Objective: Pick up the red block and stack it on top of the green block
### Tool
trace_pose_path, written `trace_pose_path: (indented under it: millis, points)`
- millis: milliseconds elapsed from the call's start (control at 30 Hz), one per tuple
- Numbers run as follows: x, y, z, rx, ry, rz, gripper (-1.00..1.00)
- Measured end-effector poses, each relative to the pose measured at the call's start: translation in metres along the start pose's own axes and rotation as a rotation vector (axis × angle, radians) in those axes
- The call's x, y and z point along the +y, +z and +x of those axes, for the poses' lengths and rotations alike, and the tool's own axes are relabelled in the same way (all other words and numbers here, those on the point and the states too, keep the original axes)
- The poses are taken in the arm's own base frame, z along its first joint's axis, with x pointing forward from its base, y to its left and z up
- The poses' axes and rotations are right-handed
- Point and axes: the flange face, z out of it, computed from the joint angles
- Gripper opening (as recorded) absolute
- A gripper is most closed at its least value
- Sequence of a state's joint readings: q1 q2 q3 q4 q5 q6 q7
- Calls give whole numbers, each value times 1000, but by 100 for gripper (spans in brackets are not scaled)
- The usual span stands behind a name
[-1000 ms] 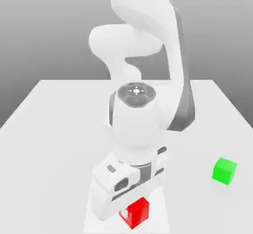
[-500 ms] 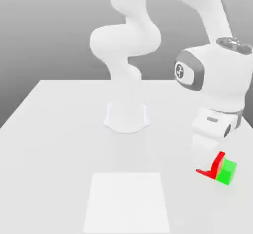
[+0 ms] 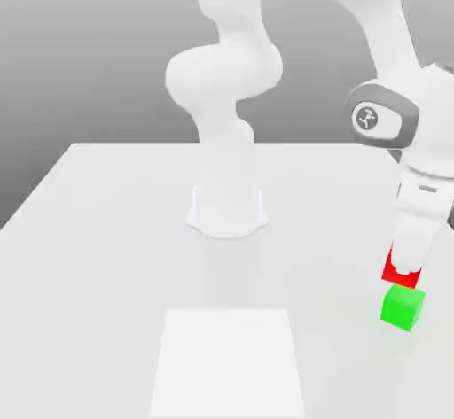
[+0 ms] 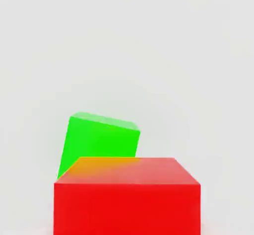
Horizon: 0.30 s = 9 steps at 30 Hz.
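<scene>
The gripper (image 3: pixel 406 271) is closed tight on the red block (image 3: pixel 396 267), holding it clear of the table (image 3: pixel 115 258) and above the green block (image 3: pixel 403 307), but off to one side of it. In the exterior view the red block shows as a small bright patch at the lower end of the white hand, partly covered by the gripper's pale fingers (image 3: pixel 410 253), and its underside appears just above the green block's top face; whether the two cubes touch or a thin gap is left between them cannot be told from this angle. The green block rests flat on the table, towards the exterior view's right from the arm's round base (image 3: pixel 227 210) and nearer the camera than that base. A faint lighter square patch (image 3: pixel 227 362) lies on the table well apart from the green block, on the exterior view's left of it, in front of the base. The arm rises from the base, loops upward out of the top of the picture, and comes back down above the green block, with a grey-ringed wrist joint (image 3: pixel 381 118) above the hand. In the hand view the red block (image 4: pixel 127 196) fills the near part of the picture as a broad red face, with an orange-tinted upper edge, and the green block (image 4: pixel 98 142) shows beyond it, turned slightly relative to the red one, so the two cubes are not squarely aligned. The surrounding table (image 4: pixel 149 45) is plain white.
</scene>
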<state>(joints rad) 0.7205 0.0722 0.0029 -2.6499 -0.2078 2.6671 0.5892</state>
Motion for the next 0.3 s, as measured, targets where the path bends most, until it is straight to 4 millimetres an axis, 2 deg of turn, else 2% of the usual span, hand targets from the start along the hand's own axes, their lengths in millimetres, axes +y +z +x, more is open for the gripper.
trace_pose_path:
  millis: [300]
  points:
    - [0, 28, -3, -19, -8, -28, -100]
